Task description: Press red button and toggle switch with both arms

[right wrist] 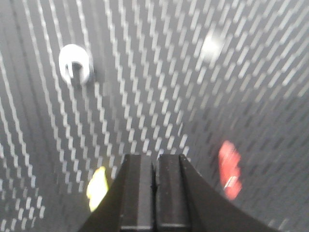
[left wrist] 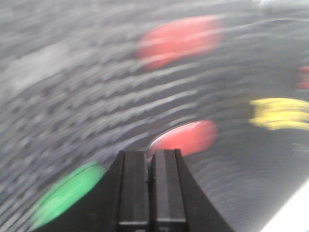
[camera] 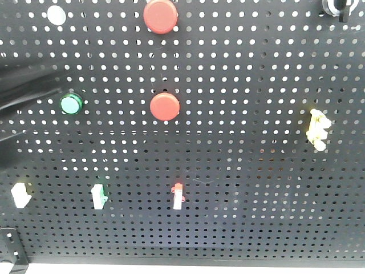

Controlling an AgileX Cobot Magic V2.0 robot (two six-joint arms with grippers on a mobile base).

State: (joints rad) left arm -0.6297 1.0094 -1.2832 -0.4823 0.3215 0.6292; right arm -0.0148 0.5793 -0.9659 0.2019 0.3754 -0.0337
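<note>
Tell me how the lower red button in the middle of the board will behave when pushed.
The lower red button sits mounted on the perforated board, so it probably travels straight in, not tipping or rolling. Its smooth round cap may let the shut left gripper slide off-centre.

My left gripper (left wrist: 148,157) is matte black, with two flat, blocky fingers (left wrist: 133,188) that have squared tips. Each finger has a shallow groove running down its face and a thin cross seam low down, and both flare into a wider black base. My right gripper (right wrist: 155,159) is built the same, black and square-ended, with only a hairline seam between its two fingers (right wrist: 140,193). In the front view my left arm (camera: 23,94) is a thick, dark shape at the left edge, too blurred to show any detail.
</note>
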